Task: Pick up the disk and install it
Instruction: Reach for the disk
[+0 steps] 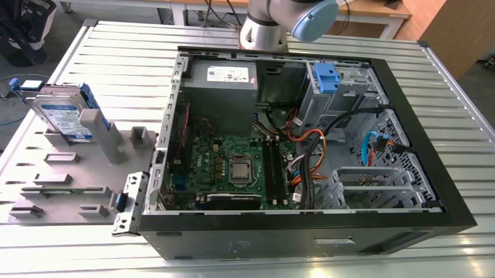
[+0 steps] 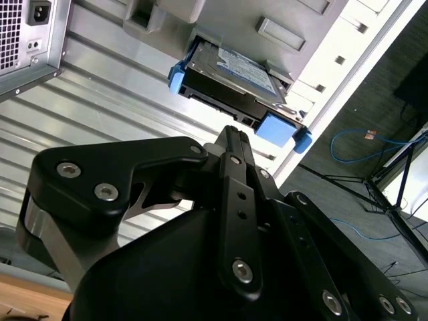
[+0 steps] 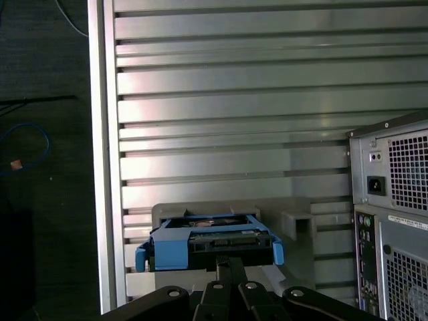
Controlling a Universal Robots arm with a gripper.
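The flat silver-grey disk with a white-and-blue label and a blue plastic bracket (image 1: 66, 116) stands on its edge in a slot of the pale grey plastic stand (image 1: 77, 171). In the exterior view it is at about ten o'clock, well apart from the big black computer case (image 1: 309, 243), which lies in the middle. The stand likely holds the disk up like this so that its top and sides are free to grab. Both the stand and the case sit on the ribbed silver metal bench (image 1: 124, 52).

The computer case lies on its side with its open side up. I think that is so something can reach in from above. Inside it, at about four o'clock, there is a silver metal cage (image 1: 371, 185). It looks like a place where a drive could slide in. The blue bracket probably helps the disk slide and click into such a place.

The grey and light blue robot arm (image 1: 282, 23) is at twelve o'clock. In both wrist views the black tool (image 2: 232, 132) (image 3: 231, 262) points toward the disk (image 2: 231, 77) (image 3: 214, 242) but is apart from it. Its two fingers are pressed together and grip nothing. So the disk is not yet picked up.
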